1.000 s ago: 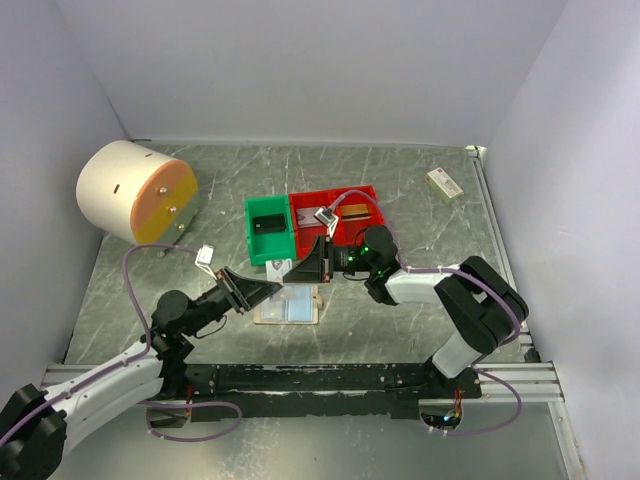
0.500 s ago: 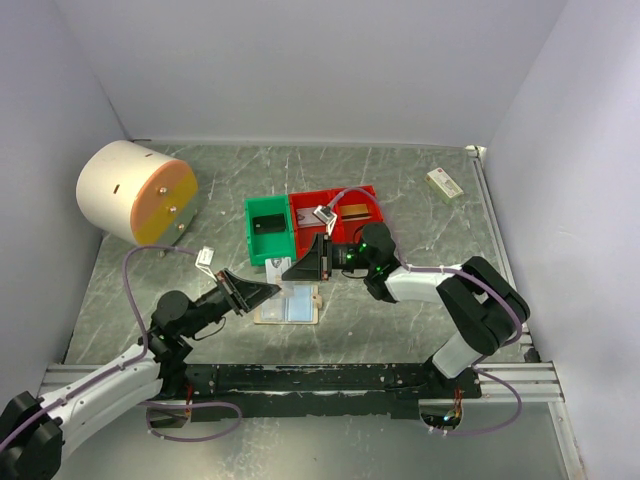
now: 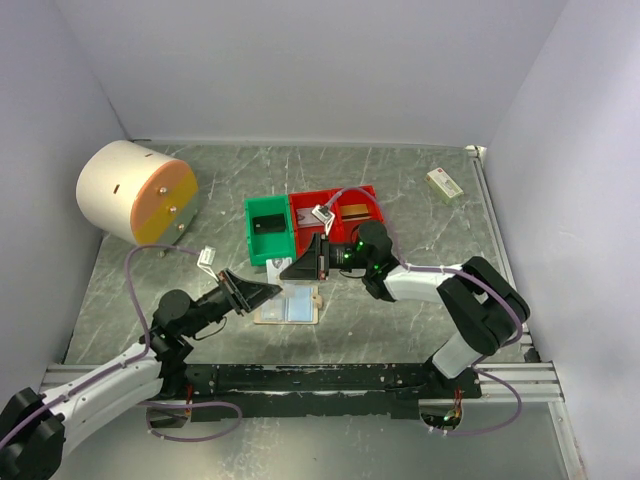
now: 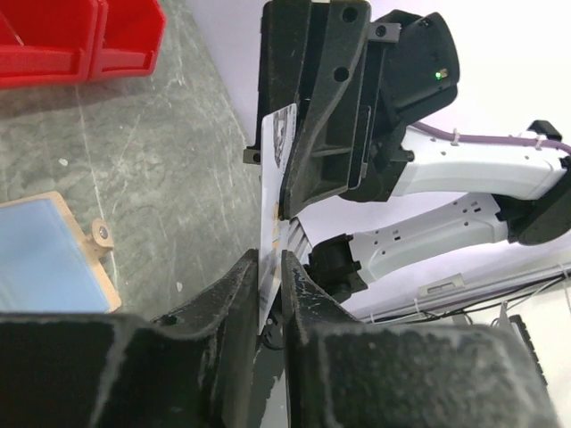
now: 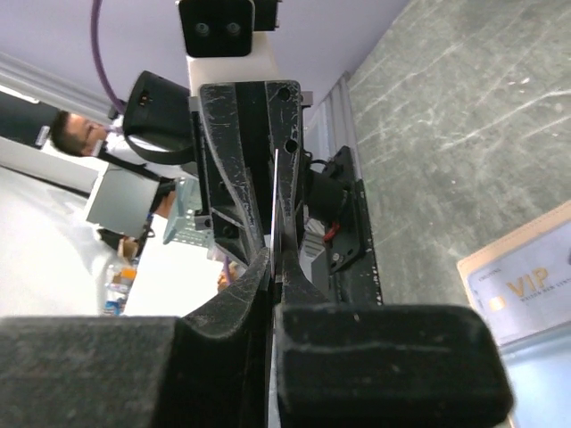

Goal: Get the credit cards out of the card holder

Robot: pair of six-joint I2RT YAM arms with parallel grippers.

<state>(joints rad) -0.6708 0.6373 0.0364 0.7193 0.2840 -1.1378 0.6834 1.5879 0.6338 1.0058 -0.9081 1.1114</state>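
Jaws of left gripper [image 4: 269,267] have opened slightly around one credit card [image 4: 270,192] pinched by right gripper; the latter has shifted slightly left.

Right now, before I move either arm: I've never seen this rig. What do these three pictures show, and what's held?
Two robot arms are bolted at the near edge of a table, each ending in a two-finger gripper. The wide picture looks down from above and behind them; the other two come from cameras on the wrists. The left gripper is opening around one card; the right gripper is shut on it, holding it on edge, off the table. Beside them lies the open card holder. Behind it stand a green bin and red bins; a drum far left, a small box far right.
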